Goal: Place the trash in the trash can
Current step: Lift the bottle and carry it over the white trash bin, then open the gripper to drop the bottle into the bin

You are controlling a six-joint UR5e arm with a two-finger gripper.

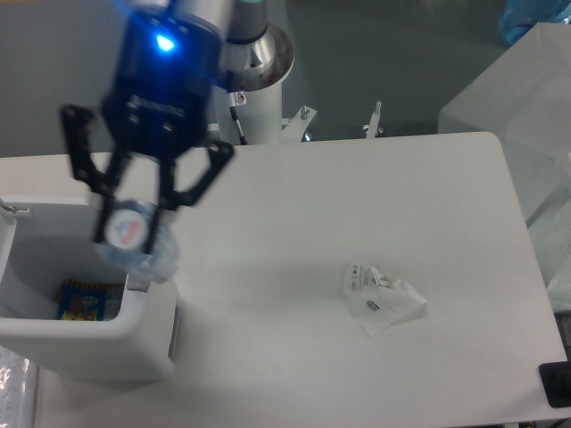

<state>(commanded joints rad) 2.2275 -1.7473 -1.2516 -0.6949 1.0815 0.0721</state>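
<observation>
My gripper (132, 234) is shut on the small clear plastic bottle (134, 242) with a red-and-blue label, holding it in the air over the right rim of the trash can (85, 352). The trash can is a white boxy bin at the lower left, with a grey tab (138, 283) on its right rim that the bottle partly hides. The other piece of trash, a crumpled clear wrapper (382, 296) with a white printed label, lies on the white table to the right, well apart from the gripper.
Inside the bin lies a yellow-and-blue packet (85, 301). The robot's base column (254, 85) stands at the table's far edge. Translucent white boxes (526, 116) stand off the table's right side. A black object (558, 385) sits at the lower right corner.
</observation>
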